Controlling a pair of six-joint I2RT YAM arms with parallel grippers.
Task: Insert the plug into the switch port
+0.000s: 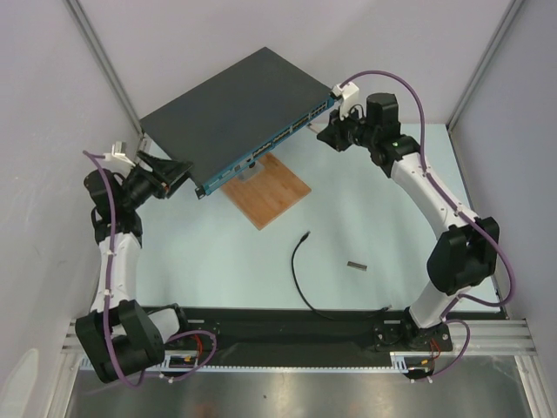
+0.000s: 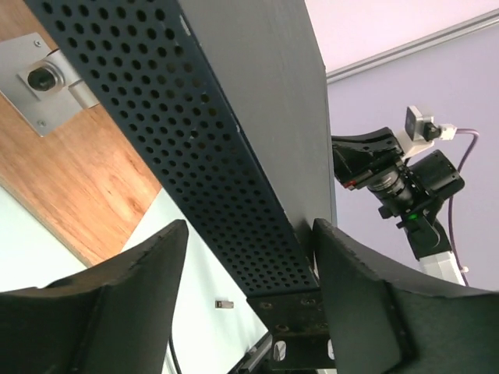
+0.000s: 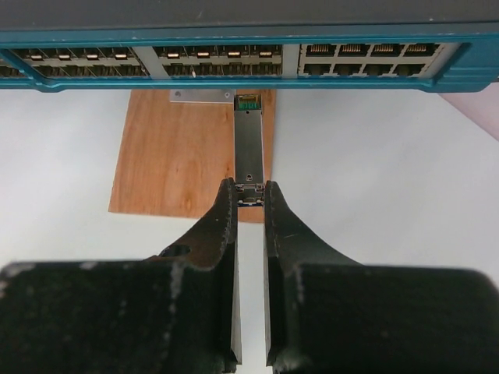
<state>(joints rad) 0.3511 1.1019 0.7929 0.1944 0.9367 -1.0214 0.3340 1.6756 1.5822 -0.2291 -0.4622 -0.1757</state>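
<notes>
- The right end effector (image 3: 249,187) is pressed nearly together, and a short grey metal piece (image 3: 249,144) is pinched between its fingertips.
- The metal piece is pointed toward 12 o'clock in the right wrist view, with its far end just below the teal front strip of the box (image 3: 234,12).
- The switch port (image 3: 195,53) is seen as one of a long row of alike sockets along that strip.
- The left end effector (image 2: 251,227) is spread, with its fingers (image 2: 117,304) set on either side of the box's perforated end. Whether the box is touched cannot be told.
- In the top view the box is seen at 11 o'clock on the table (image 1: 392,226), with its front edge over a wooden board (image 1: 274,193).
- The plug (image 1: 305,234) is seen lying on the table at 5 o'clock from the board, well apart from both end effectors.
- Its cable (image 1: 296,274) is curved away toward 6 o'clock.
- A second grey piece (image 1: 357,264) is seen at 4 o'clock from the plug.
</notes>
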